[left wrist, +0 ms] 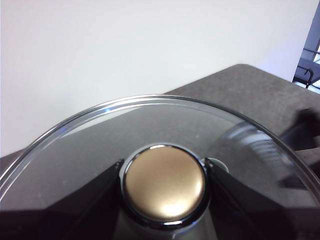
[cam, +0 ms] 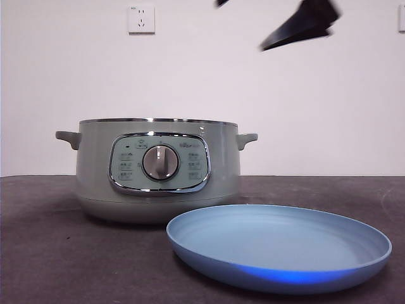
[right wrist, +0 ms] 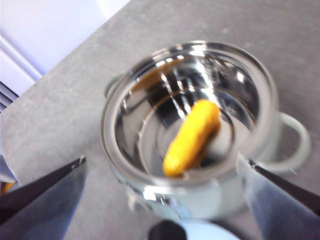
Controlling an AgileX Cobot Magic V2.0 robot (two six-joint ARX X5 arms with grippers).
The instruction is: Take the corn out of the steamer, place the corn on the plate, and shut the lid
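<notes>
The sage-green steamer [cam: 158, 171] stands open on the dark table, with no lid on it. In the right wrist view the steamer [right wrist: 190, 125] is seen from above, and the yellow-orange corn [right wrist: 192, 137] lies inside its shiny bowl. My right gripper [right wrist: 161, 160] hangs above the steamer, open and empty, with its jaws wide apart. A blurred black arm tip [cam: 302, 25] shows high in the front view. My left gripper [left wrist: 164, 167] is shut on the knob [left wrist: 164, 187] of the glass lid [left wrist: 150, 125] and holds it in the air. The blue plate [cam: 278, 244] lies empty in front of the steamer.
A wall socket [cam: 141, 19] sits on the white wall behind the table. The plate's rim [right wrist: 200, 232] shows just below the steamer in the right wrist view. Dark tabletop [cam: 50, 253] lies to the left of the plate.
</notes>
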